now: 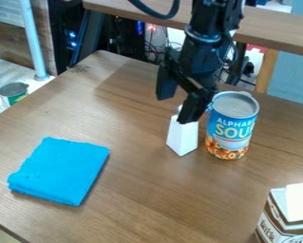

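The black gripper (179, 100) hangs down over the back middle of the table, its two fingers apart. Just below it a white tapered block (182, 136) stands upright, its narrow top partly hidden behind the right finger; whether they touch I cannot tell. Close to the block's right stands a blue soup can (231, 127) with a silver lid, upright. A folded bright blue cloth (60, 171) lies flat at the left. In the front right corner of the view is a brown and white carton (285, 216), cut off by the edge.
The wooden table (144, 190) has its left edge running diagonally toward the lower left. Beyond it, a small green-labelled can (14, 92) sits on a lower light surface beside a pale pole (34, 40). A wooden shelf (274, 31) crosses behind the arm.
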Robot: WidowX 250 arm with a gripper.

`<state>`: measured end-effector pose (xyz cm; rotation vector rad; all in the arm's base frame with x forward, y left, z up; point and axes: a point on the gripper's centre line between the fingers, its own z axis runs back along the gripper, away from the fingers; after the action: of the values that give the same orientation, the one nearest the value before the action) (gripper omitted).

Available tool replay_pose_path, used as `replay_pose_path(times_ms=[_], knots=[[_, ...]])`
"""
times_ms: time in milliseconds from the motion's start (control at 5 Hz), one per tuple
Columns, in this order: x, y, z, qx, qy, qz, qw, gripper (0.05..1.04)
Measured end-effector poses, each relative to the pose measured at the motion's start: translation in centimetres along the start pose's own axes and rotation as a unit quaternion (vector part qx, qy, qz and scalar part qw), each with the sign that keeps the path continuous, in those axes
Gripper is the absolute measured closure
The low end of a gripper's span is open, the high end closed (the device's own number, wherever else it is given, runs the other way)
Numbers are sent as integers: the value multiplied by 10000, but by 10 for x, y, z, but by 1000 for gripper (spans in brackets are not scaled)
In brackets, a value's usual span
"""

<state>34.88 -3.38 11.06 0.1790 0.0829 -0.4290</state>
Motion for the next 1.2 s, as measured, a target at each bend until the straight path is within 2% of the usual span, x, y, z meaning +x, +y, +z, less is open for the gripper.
replay_pose_path(times_ms=[200, 600, 800, 1000, 1200], knots=[[5, 6, -10, 10, 84, -43, 10000, 77], [12, 16, -25, -251, 61, 104, 9996, 77], [21, 14, -27, -437, -230, 181, 9986, 77], [24, 12, -33, -554, -263, 286, 9977, 77], [27, 11, -32, -547, -286, 427, 9972, 130]])
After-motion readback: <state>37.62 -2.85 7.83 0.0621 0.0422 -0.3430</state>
